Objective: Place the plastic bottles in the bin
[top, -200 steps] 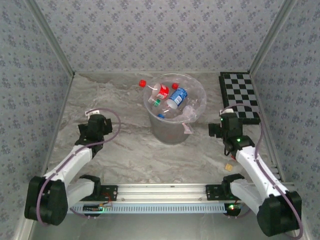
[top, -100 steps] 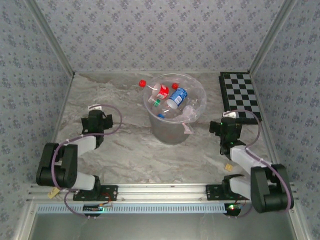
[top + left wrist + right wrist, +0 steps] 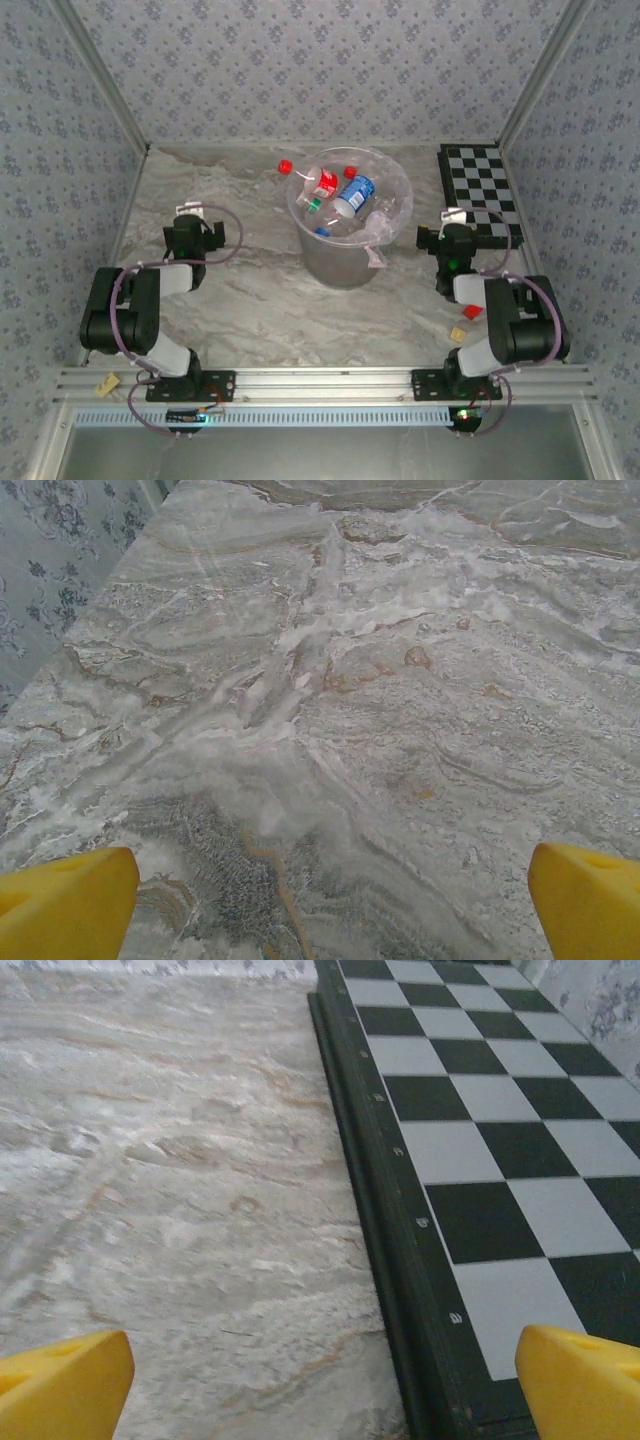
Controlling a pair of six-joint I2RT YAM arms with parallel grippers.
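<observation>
The bin, a translucent round bucket with a clear liner, stands at the middle of the marble table. Several plastic bottles lie inside it, among them one with a red label and one with a blue label. A red cap shows just behind the bin's left rim. My left gripper is well left of the bin, open over bare marble, its yellow fingertips wide apart. My right gripper is right of the bin, open and empty, with yellow fingertips straddling the checkerboard's edge.
A black-and-white checkerboard lies at the back right. A small red block and a yellow block sit by the right arm. Patterned walls close in the left, right and back sides.
Both arms have folded back toward their bases, elbows drawn in. The grippers shifted slightly away from me and stayed open. The bin and its bottles have not moved.
</observation>
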